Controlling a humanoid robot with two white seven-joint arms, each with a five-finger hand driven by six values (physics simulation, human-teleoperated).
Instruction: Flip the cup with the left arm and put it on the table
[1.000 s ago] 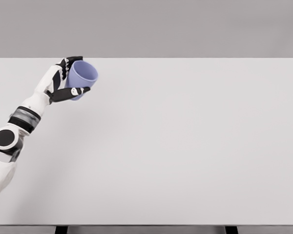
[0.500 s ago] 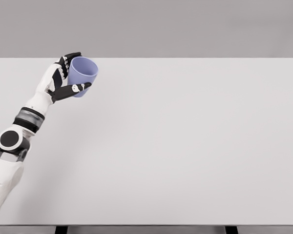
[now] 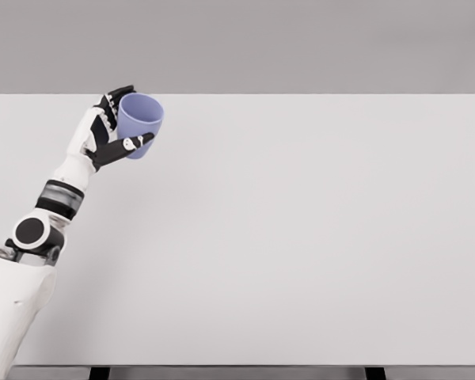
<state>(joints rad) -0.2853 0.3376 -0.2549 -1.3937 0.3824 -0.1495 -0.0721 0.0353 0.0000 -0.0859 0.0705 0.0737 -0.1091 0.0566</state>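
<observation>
A light purple cup (image 3: pixel 139 123) is held at the far left of the white table (image 3: pixel 301 229), near its back edge. It stands nearly upright with its mouth up, tipped slightly toward me. My left hand (image 3: pixel 119 123) is shut on it, thumb across the front and fingers behind the rim. Whether its base touches the table I cannot tell. The left arm (image 3: pixel 39 229) comes in from the lower left. The right arm does not show.
Bare white tabletop stretches to the right and toward me. The table's back edge (image 3: pixel 237 94) runs just behind the cup, with a grey wall beyond.
The cup has turned from tilted sideways toward upright and has shifted slightly right. The left forearm has swung more upright and the elbow has moved right.
</observation>
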